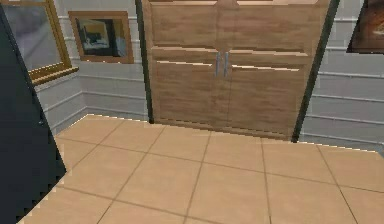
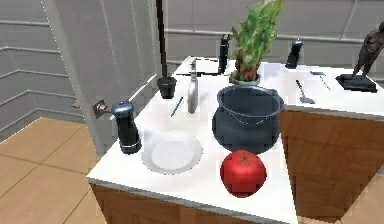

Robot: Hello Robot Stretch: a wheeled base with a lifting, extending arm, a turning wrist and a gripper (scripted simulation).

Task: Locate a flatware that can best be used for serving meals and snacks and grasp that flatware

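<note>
Currently, forward view: a wooden double door [image 1: 232,65] stands ahead, with a framed picture [image 1: 100,37] on the wall beside it and tiled floor [image 1: 200,170] in front. Judgement: driving ahead does nothing for the grasp.

Arm side view: a white surface [image 2: 125,178] carries a round white plate [image 2: 172,153], lying flat near the surface's near edge. I take this plate as the flatware for serving meals and snacks.

Claw state: I cannot tell from these frames.

The exact bearing from claw to plate cannot be fixed either. Judgement: the plate lies out on the side my arm extends toward, so the claw has to travel outward and then down to it.

Axis: the plate is round and has no long axis. Judgement: wrist turn matters little, and the rim is the only hold.

Things bounding the claw's path as it reaches out:
- A dark grinder [image 2: 125,127] stands upright just beside the plate, toward the view's left.
- A red round fruit [image 2: 242,172] sits near the plate, toward the view's right.
- A dark pot [image 2: 248,118] stands beyond the fruit.
- A pale bottle [image 2: 193,92] stands farther out, past the plate.

Judgement: the plate is the first thing the claw would meet, and the rim nearest me has the most room. The risk is nudging the grinder or the fruit if the claw comes down off-centre.
</note>
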